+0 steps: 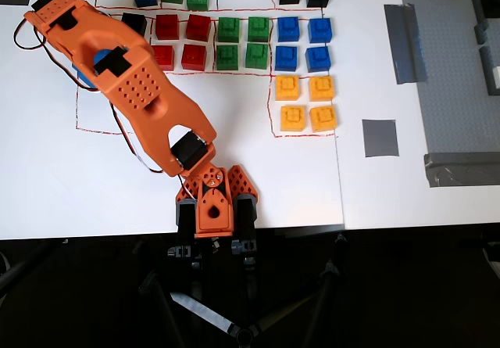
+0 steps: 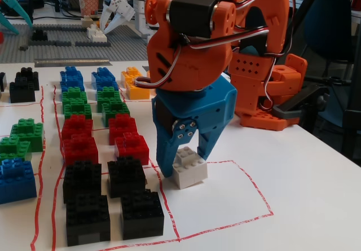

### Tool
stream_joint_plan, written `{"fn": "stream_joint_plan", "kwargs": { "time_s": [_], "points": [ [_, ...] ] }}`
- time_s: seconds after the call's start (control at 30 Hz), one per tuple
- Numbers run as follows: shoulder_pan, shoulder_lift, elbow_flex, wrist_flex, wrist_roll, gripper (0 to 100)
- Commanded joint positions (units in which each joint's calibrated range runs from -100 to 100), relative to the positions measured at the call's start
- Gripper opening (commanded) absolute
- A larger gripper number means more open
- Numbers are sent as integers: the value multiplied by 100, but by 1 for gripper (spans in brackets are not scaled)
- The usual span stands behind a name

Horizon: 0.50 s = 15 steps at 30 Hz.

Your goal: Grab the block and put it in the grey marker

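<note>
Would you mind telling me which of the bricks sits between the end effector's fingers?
The white brick, the only white one among the sorted bricks, alone inside the red outline; the end effector straddles it, while the black bricks sit just outside.

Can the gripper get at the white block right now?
Probably yes: in the fixed view the gripper is already down around the white block, its fingers closing on either side, and nothing blocks it.
</note>
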Motion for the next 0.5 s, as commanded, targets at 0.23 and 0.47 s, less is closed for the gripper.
{"fn": "stream_joint_plan", "kwargs": {
  "time_s": [0.23,0.47],
  "points": [
    [427,-2680,224,613,591,0],
    [1733,-4070,1186,1135,1197,0]
  ]
}}
